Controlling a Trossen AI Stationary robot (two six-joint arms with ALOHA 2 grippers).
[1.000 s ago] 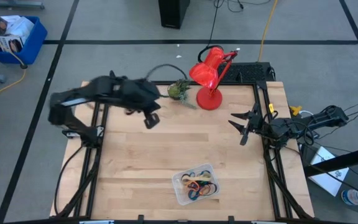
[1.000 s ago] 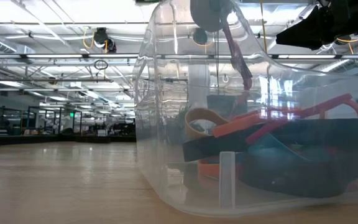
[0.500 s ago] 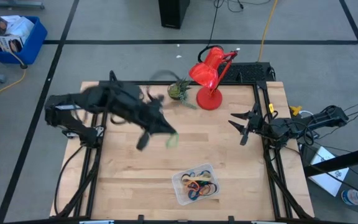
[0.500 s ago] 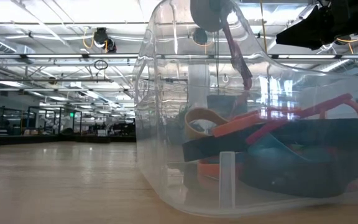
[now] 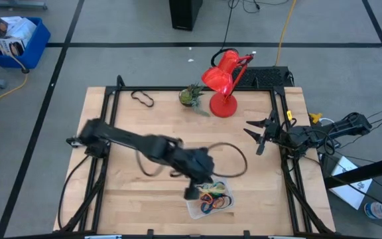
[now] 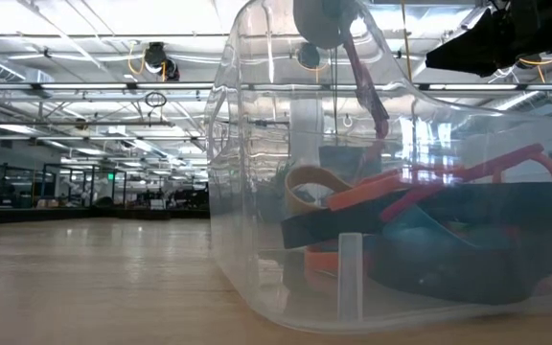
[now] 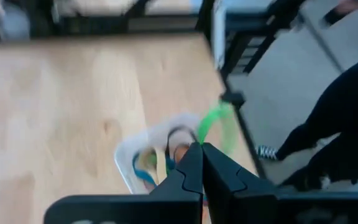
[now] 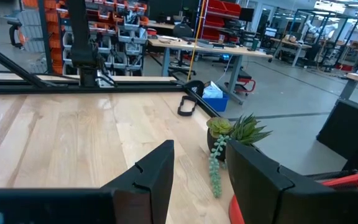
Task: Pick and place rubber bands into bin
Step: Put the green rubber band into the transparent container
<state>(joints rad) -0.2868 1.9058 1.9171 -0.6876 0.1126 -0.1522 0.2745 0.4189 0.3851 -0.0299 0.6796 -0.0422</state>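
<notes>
The clear bin stands near the table's near edge and holds several coloured rubber bands. It fills the low view. My left gripper is over the bin's left part, shut on a green rubber band. The bin shows below it in the left wrist view. A black rubber band lies flat on the table at the far left. My right gripper waits open and empty at the table's right edge. My left gripper pinches the green band between its two shut fingertips, by a short stretch of the loop. The rest of the loop sticks out past the fingertips, lifted clear above the bin. The view is blurred, so one strand or two cannot be told.
A red desk lamp and a small potted plant stand at the table's far edge. A black cable loop from the left arm hangs over the table beside the bin. A blue bin sits on the floor.
My left gripper has swept from the table's far left toward the near edge and the right, ending over the clear bin with the green band pinched in it. The right arm has kept still.
</notes>
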